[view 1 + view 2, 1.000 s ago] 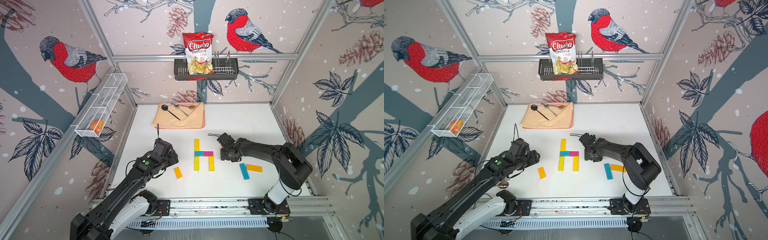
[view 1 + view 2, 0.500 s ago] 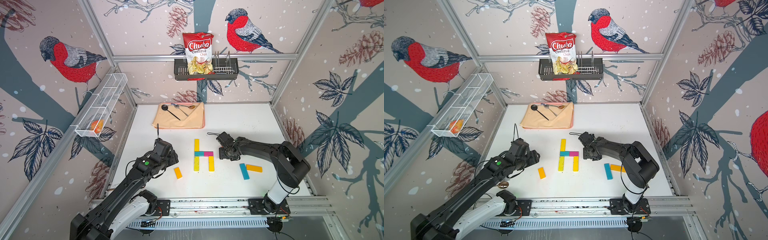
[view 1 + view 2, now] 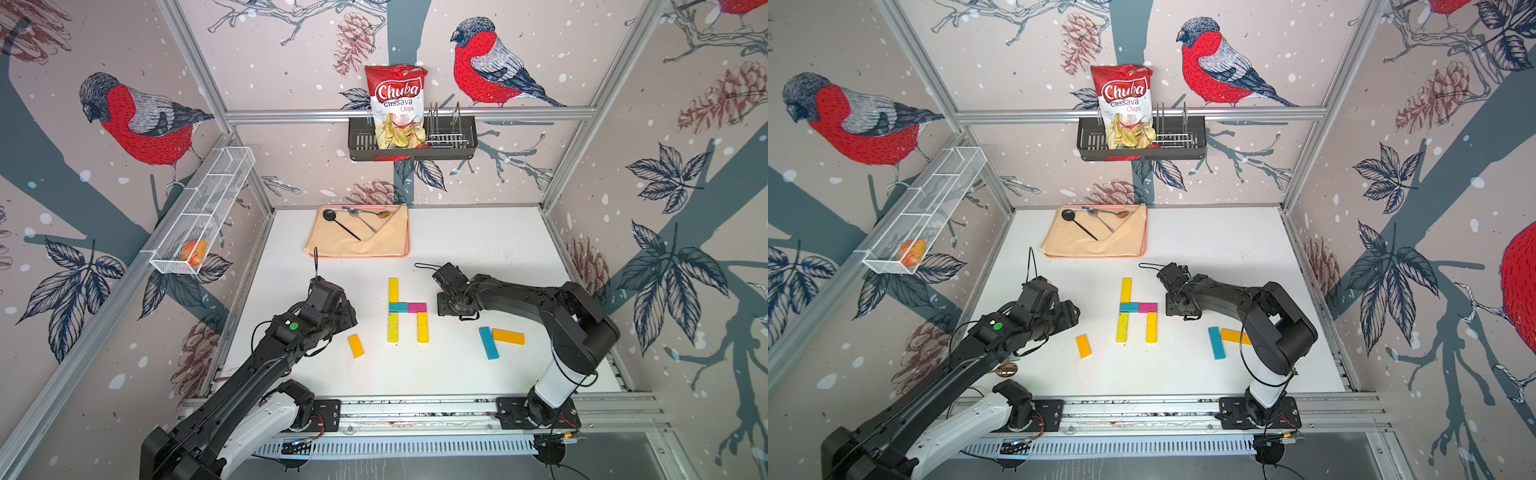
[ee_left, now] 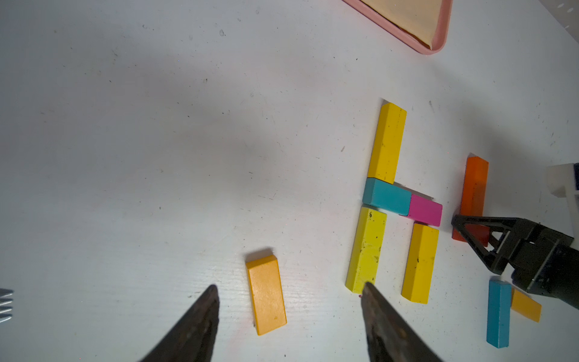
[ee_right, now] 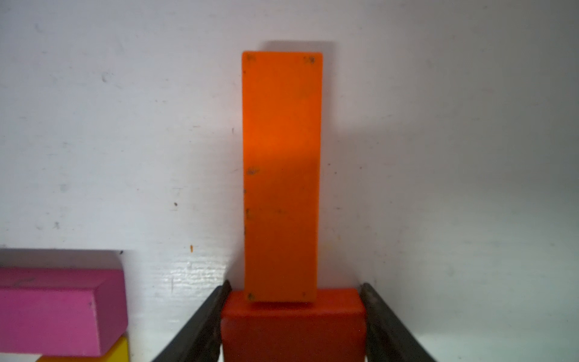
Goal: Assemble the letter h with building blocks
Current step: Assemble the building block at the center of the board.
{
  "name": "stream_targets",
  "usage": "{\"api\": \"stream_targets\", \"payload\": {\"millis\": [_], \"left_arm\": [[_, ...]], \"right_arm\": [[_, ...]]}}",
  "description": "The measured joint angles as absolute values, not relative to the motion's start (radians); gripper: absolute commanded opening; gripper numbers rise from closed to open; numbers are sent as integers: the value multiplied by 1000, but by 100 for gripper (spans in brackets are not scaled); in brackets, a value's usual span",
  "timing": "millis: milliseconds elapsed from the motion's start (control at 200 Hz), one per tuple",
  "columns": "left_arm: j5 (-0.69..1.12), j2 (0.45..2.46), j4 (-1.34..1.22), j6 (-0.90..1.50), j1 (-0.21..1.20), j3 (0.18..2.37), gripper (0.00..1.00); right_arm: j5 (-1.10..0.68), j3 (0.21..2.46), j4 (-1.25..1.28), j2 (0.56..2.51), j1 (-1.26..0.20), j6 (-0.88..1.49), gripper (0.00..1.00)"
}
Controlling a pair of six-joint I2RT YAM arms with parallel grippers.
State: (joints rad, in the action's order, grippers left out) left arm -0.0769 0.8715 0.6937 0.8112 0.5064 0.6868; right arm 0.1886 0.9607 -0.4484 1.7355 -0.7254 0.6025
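Observation:
The building blocks form an h in both top views: a yellow block (image 3: 393, 289), a teal block (image 3: 398, 307) beside a magenta block (image 3: 417, 307), and two yellow blocks (image 3: 393, 328) (image 3: 422, 327) below. My right gripper (image 5: 294, 286) is low just right of the magenta block, its fingers against both sides of a red block (image 5: 293, 326). An orange block (image 5: 282, 175) overlaps that red block's far end. My left gripper (image 4: 289, 285) is open and empty over a short amber block (image 4: 266, 294). A long teal block (image 3: 488, 343) and an amber block (image 3: 508, 336) lie loose near the right arm.
A pink tray (image 3: 405, 232) with a beige cloth and spoons sits at the back of the table. A black rack (image 3: 411, 143) with a chips bag hangs on the back wall. A white wire basket (image 3: 199, 216) hangs on the left wall.
My right gripper has shifted slightly beside the magenta block and its jaws have changed width. The left arm and the laid blocks have not moved.

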Motion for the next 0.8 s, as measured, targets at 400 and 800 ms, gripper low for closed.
{"api": "stream_targets", "payload": {"millis": [400,800], "left_arm": [[-75,871,694,812,506,686,70],[-74,872,694,811,506,686,70]], "right_arm": [[210,1055,-506,1792,-725,595,76],[211,1116,-524,1846,-739,580,56]]}}
